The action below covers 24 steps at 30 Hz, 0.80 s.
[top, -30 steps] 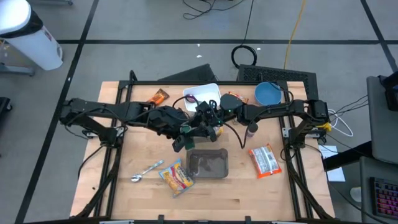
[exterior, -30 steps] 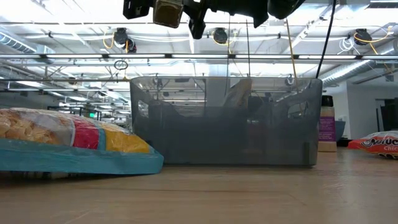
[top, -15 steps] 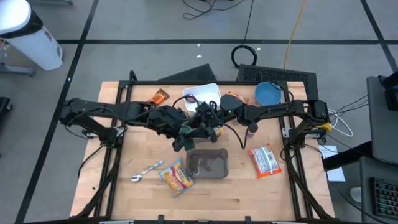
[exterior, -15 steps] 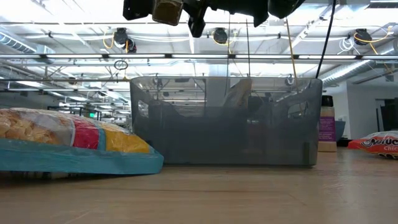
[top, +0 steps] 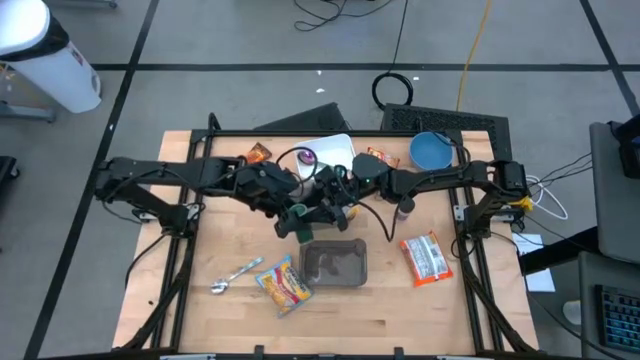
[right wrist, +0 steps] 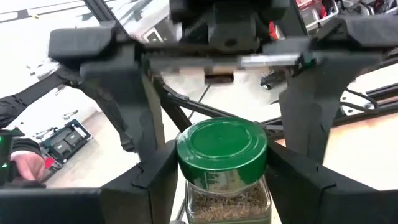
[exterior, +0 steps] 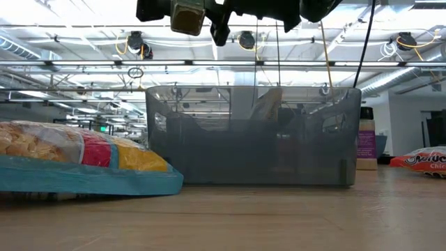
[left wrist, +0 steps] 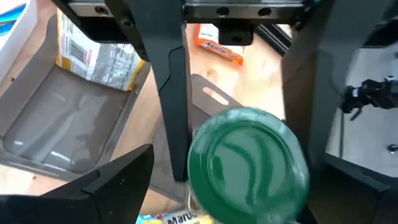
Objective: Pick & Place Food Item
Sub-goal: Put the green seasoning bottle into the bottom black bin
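Small glass jar with a round green lid [right wrist: 222, 163] and dark granules inside hangs above the table centre, just past the far edge of the translucent grey plastic bin [top: 334, 263]; right gripper [right wrist: 217, 186] clamps the jar between its fingers [right wrist: 149, 180], while left gripper [left wrist: 239, 143] faces it with fingers [left wrist: 171, 93] spread wide on either side of the lid, not pressing it. Inside a second grey bin behind the first, a yellow printed food packet [left wrist: 93, 50] leans at one end. On the wooden table [top: 200, 300]: colourful snack bag [top: 284, 286] and metal spoon [top: 236, 275] left of the bin, red-and-white wrapper [top: 424, 257] to its right, blue bowl [top: 431, 151] at far right, white tray [top: 325, 152] at the far centre.
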Tool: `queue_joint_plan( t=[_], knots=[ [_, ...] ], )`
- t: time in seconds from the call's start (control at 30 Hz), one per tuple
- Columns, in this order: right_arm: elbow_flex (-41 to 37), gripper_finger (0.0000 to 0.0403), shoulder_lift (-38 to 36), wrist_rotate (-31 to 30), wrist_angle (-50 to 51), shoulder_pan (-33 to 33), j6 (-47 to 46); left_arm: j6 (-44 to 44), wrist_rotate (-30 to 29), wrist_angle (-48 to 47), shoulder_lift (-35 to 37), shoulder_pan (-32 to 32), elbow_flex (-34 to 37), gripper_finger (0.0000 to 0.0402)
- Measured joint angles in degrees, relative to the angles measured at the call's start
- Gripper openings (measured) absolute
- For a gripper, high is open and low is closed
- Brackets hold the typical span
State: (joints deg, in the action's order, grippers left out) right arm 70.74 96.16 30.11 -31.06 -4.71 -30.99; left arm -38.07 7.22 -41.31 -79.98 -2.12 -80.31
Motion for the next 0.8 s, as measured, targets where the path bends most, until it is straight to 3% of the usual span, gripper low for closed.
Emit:
queue_joint_plan(
  t=[0.17,0.43,0.8],
  knots=[
    [0.0,0.0195,-0.11,0.0,0.4,-0.21,0.0,-0.56,0.27,-3.6,1.37,0.01,0.0,0.0378],
    [-0.02,0.0195,-5.25,-0.58,9.73,-2.51,5.05,-2.91,-2.27,-9.51,7.01,-0.38,0.09,0.0379],
    [0.07,0.0195,-13.92,-9.2,19.62,-5.57,12.51,-4.46,-27.84,-12.1,18.17,-7.01,0.11,0.0379]
  ],
)
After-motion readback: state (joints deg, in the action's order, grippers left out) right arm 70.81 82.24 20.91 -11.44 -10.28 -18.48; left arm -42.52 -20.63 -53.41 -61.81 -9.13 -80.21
